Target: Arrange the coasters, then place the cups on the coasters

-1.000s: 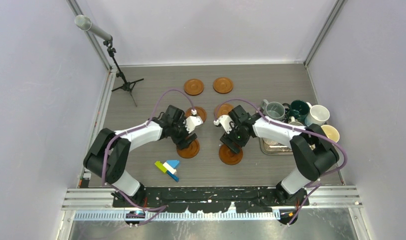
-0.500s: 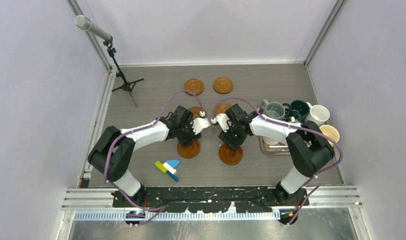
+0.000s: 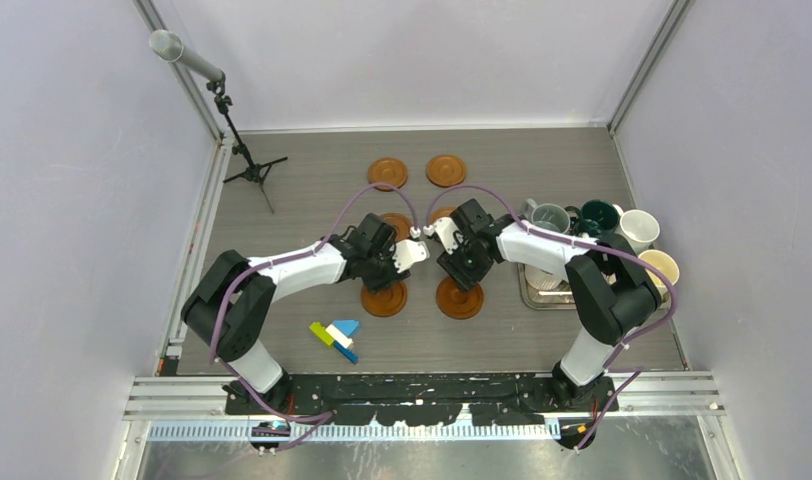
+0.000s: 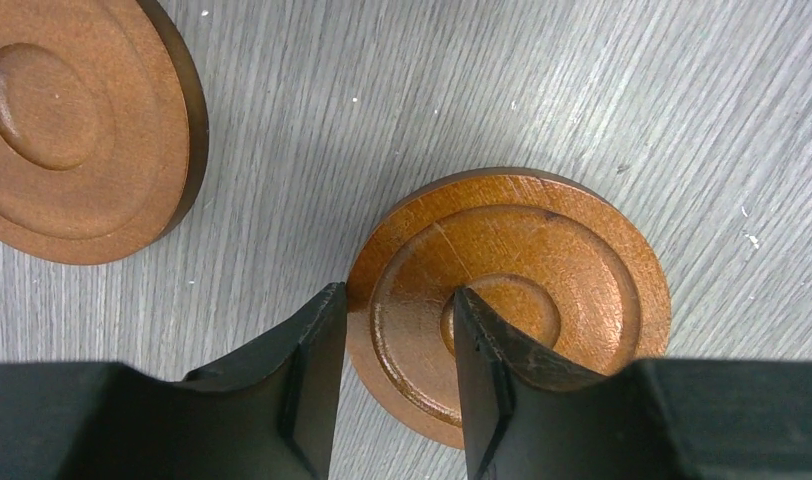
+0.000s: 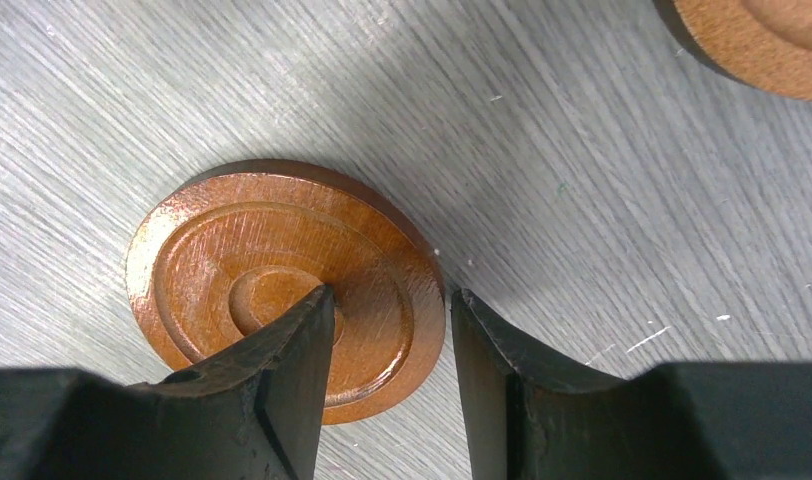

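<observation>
Left of the tray (image 3: 547, 300), the left gripper (image 4: 396, 295) and right gripper (image 5: 392, 296) are sitting narrow over coasters (image 4: 542, 270) — at the rims — probably for lining them up.

Showing coasters (image 3: 387, 172) lying two abreast in three rows mid-table, cups (image 3: 550, 217) clustering to their right, at and behind a tray (image 3: 547, 302), blocks (image 3: 337, 335) sitting near-left of the front pair, tripod (image 3: 250, 170) standing far left.
</observation>
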Available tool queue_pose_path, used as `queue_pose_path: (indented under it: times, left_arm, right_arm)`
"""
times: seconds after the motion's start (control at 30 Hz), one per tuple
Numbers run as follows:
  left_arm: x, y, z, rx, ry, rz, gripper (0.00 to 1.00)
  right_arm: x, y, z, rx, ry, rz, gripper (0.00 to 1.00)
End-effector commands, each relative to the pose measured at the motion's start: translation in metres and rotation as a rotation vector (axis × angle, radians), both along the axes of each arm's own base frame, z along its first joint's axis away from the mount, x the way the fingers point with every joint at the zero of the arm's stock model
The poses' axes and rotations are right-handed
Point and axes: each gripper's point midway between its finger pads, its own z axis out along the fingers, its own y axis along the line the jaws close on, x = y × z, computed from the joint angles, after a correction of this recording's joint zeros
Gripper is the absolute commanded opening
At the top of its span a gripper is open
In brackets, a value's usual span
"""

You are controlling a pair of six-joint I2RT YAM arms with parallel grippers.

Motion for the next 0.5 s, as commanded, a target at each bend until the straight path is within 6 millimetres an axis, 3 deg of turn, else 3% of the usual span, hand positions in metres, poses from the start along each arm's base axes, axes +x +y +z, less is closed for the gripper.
queue_pose_path:
  times: [0.0, 0.47]
  left_arm:
    - [-0.0124, 0.0048, -0.0152, 0.060, 0.041, -0.039, 0.42]
    - [-0.0174, 0.0006, -0.0172, 0.088, 0.091, -0.051, 0.45]
  right_arm:
    - [0.0277, -0.0113, -0.0107, -0.070, -0.090, -0.052, 0.51]
    - [0.0187, -0.0087, -0.0099, -0.047, -0.052, -0.036, 0.52]
